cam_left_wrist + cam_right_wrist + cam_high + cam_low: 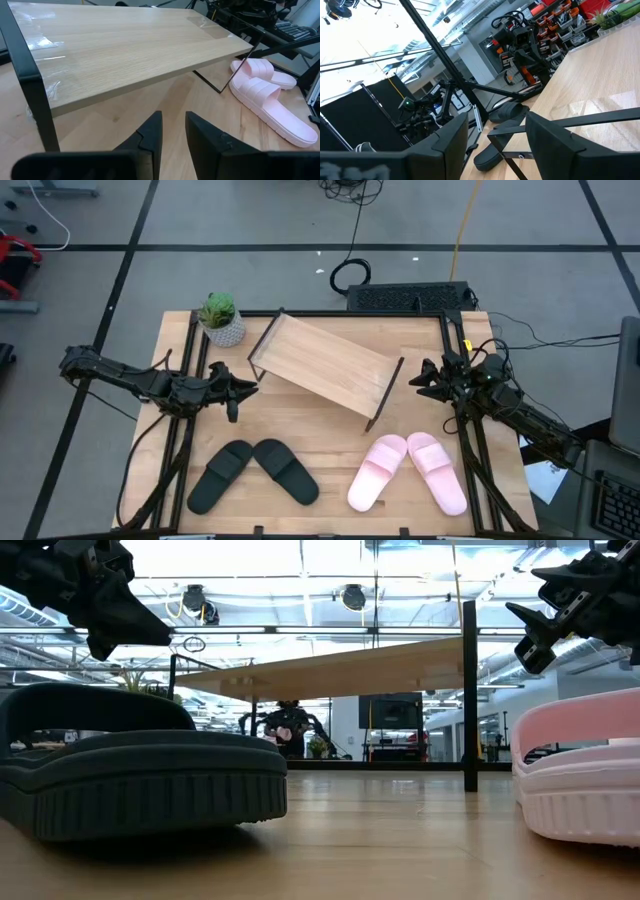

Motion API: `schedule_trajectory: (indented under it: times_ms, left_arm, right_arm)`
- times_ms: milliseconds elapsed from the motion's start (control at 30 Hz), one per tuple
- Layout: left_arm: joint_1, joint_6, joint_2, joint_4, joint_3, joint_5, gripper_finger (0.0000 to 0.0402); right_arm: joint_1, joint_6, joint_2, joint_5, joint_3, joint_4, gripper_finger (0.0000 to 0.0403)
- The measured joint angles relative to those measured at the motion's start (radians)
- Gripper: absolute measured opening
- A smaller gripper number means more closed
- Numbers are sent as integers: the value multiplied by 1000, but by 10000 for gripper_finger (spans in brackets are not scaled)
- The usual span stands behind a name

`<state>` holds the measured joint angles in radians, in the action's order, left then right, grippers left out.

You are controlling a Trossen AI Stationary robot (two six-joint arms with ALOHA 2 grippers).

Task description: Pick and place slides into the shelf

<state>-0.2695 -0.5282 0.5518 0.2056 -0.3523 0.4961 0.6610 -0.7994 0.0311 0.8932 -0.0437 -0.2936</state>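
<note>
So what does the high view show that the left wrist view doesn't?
Only the high view shows the black slides and the potted plant. Only the left wrist view shows the left tool close up, empty, with a narrow gap between its fingers. Both show the shelf and the pink slides.

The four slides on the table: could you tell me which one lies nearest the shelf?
The pink slide on the left of its pair: its toe end reaches closest to the shelf, near its front leg.
</note>
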Motion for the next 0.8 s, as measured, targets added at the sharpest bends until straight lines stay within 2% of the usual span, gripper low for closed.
schedule_trajectory:
  times_ms: [533,667,800]
  left_arm:
    - [0,7,0,2,0,2,81]
    - [11,215,0,6,0,66,81]
    - [16,379,0,6,0,71,81]
  right_arm:
    - [0,0,0,0,0,0,187]
    - [0,0,0,-1,0,0,187]
    - [0,8,0,-36,0,-1,187]
